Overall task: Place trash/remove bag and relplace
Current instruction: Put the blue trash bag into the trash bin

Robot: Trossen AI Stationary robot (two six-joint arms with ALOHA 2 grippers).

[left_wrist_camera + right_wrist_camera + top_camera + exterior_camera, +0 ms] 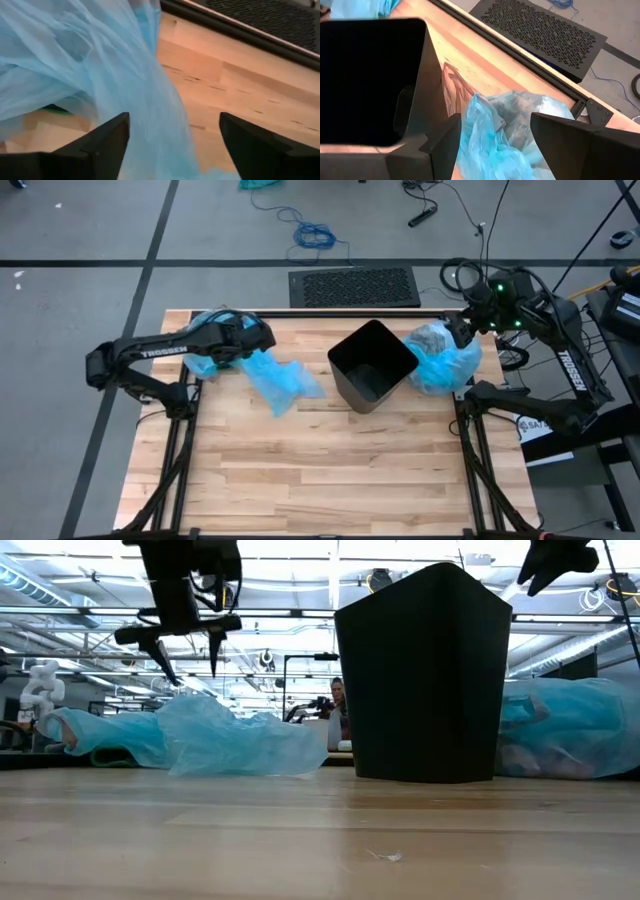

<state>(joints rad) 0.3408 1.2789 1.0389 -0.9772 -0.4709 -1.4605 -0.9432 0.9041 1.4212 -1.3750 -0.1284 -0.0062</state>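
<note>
We see a black bin (372, 365) standing bare on the wooden table (330, 470). To its right lies a full blue bag (440, 358) holding the trash (520, 117), dimly visible through the plastic. The right gripper (492, 140) hangs above this bag, fingers partly open, holding nothing. To the bin's left an empty blue bag (270, 377) lies crumpled; the left gripper (187, 655) hovers over it, fingers wide apart and empty.
</note>
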